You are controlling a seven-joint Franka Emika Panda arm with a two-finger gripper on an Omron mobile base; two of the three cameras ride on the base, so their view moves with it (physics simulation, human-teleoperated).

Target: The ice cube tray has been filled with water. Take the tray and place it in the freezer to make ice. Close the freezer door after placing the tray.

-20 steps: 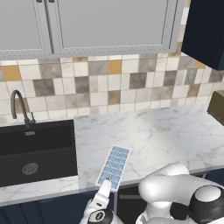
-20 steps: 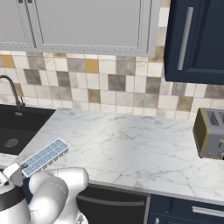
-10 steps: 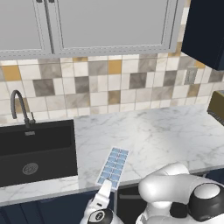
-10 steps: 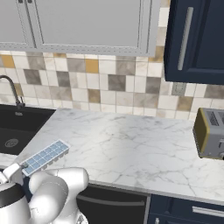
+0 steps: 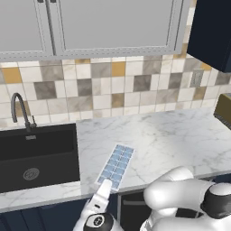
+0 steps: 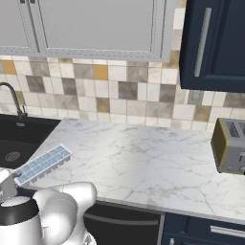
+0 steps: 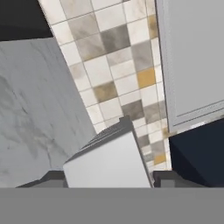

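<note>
The ice cube tray point(image 5: 117, 164) is held above the marble counter point(image 5: 171, 140), its near end between the gripper point(image 7: 109, 178) fingers, which clamp it

Even, bright rendered light, soft shadows, no glare; hand view slightly blurred.

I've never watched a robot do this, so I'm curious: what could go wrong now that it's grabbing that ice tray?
The gripper closes on one short end of the ice cube tray, so the long tray may droop and spill its water. The tray is also held up near the counter's front edge beside the sink; a weak grip could drop it off the edge.
</note>
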